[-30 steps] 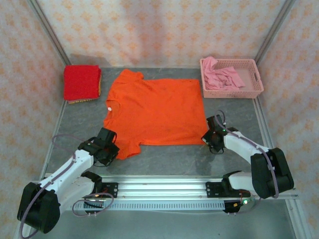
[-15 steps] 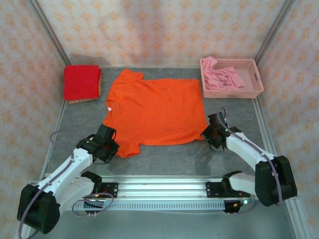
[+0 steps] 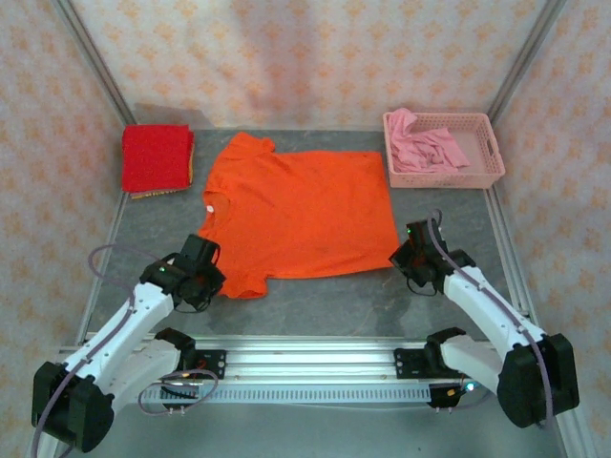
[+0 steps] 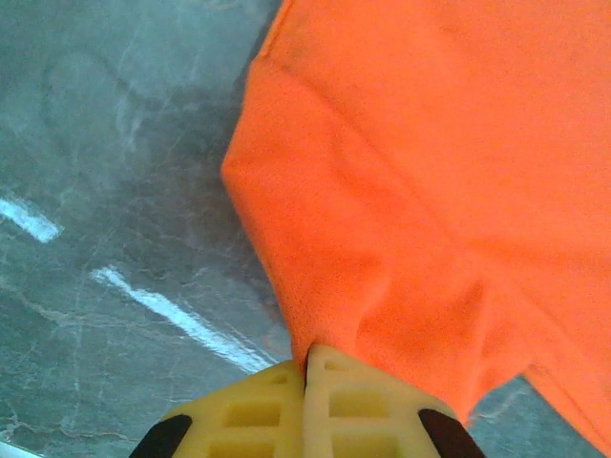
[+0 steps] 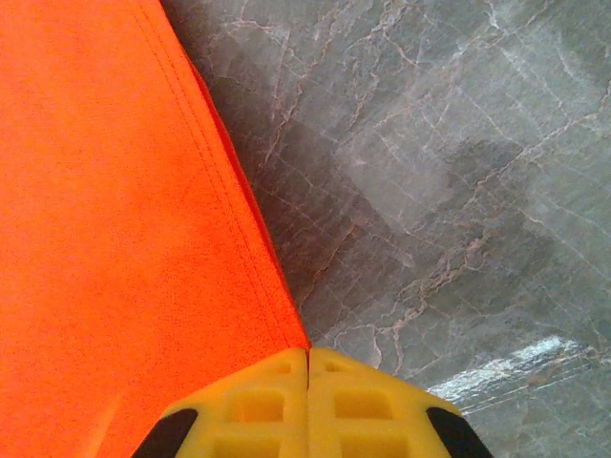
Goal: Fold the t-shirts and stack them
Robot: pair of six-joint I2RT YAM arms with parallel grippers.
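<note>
Grey marbled table [image 3: 334, 301] holds the bright orange cloth t-shirt [image 3: 301, 215] spread flat mid-table, the solid red t-shirt [image 3: 156, 157] folded at the far-left corner, and the pink plastic lattice basket [image 3: 449, 178] at far right. The left gripper [image 4: 307, 367] is clamped shut on the orange shirt's near sleeve. The right gripper [image 5: 307, 358] is pinched closed on its near-right hem corner.

— Where do we have room on the desk [image 3: 325, 298]?
— We see a bare strip along the near edge, between the orange shirt [image 3: 301, 215] and the rail [image 3: 315, 345]. There are also bare lanes down both sides of that shirt.
— What stands in our way?
— The folded red shirt [image 3: 156, 157] fills the far left corner. The pink basket [image 3: 496, 153] fills the far right, just beside the orange shirt. The walls [image 3: 305, 57] close us in on three sides. Our left claw [image 3: 221, 284] and right claw [image 3: 396, 258] sit well apart.
</note>
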